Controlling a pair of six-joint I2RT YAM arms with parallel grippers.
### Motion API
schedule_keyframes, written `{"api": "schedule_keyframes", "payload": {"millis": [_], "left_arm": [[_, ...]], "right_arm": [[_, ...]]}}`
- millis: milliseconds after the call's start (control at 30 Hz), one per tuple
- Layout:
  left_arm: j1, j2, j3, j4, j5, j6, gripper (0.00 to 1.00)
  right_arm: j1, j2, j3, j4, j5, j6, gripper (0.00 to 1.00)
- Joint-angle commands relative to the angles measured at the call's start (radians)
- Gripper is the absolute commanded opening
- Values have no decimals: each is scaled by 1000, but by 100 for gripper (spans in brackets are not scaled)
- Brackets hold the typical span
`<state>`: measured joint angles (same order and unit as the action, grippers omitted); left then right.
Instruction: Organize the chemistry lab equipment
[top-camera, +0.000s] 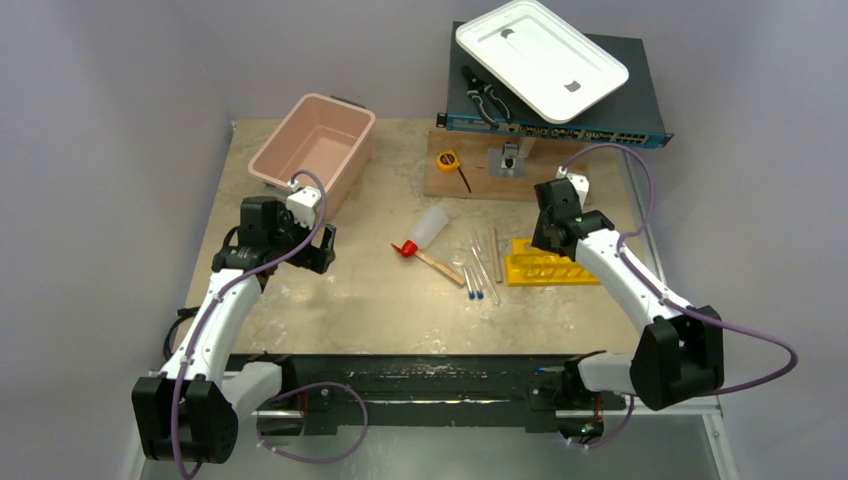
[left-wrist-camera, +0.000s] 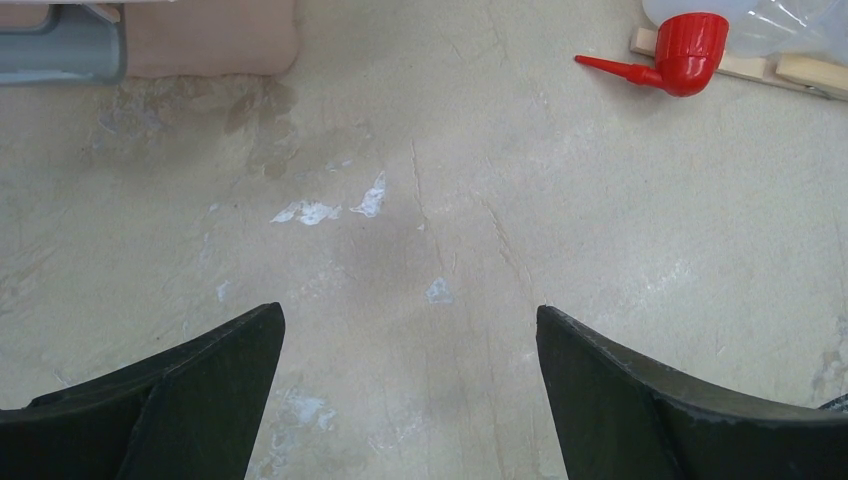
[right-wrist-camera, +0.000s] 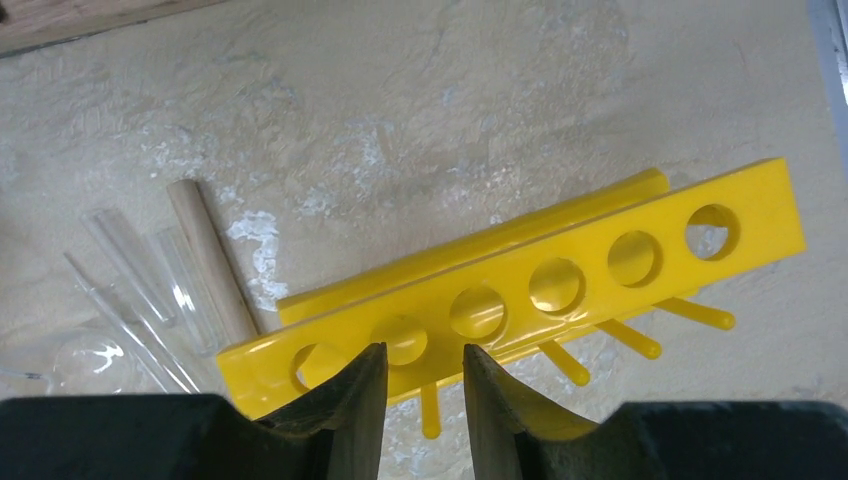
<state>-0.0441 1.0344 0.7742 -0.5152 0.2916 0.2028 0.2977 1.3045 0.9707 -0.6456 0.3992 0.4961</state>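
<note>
From the overhead camera we see a pale table (top-camera: 370, 310) with two arms reaching in from its near edge. The left gripper (top-camera: 322, 252) hangs over bare table, just in front of a pink tub (top-camera: 315, 140) at the far left. Mid-table lies a squeeze bottle (top-camera: 430, 226) on its side, its red nozzle pointing left. Just to its right are clear tubes (top-camera: 480, 275) with blue tips and wooden sticks (top-camera: 441, 266), loosely side by side. The yellow rack (top-camera: 548, 266) lies to their right, with the right gripper (top-camera: 545, 243) over its far edge. A tape measure (top-camera: 447, 159), pliers (top-camera: 487, 98) and a white tray (top-camera: 540, 58) sit at the back.

From the left wrist camera we see the left gripper (left-wrist-camera: 410, 315) with its jaws spread wide and nothing between them but table. The bottle's red nozzle is at the upper right, resting on a wooden stick. A corner of the tub is at the upper left.

From the right wrist camera we see the right gripper (right-wrist-camera: 425, 360) with its jaws narrowly apart over the near left part of the rack (right-wrist-camera: 600, 262). One yellow peg shows in the gap. The rack lies tilted, holes facing up. Left of it lie a stick and several tubes.
</note>
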Motion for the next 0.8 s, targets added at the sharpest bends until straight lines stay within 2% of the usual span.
{"api": "schedule_keyframes", "payload": {"millis": [0,500,767], "left_arm": [[7,1,34,3,5,17,96],[7,3,36,0,-6,33,96],[7,4,32,-3,-7,32,96]], "right_arm": [[-31,-6,26,10,35,-43,35],[-50,34,-30,89,-22,-78,38],[-51,70,-33,83,-34,-73,28]]}}
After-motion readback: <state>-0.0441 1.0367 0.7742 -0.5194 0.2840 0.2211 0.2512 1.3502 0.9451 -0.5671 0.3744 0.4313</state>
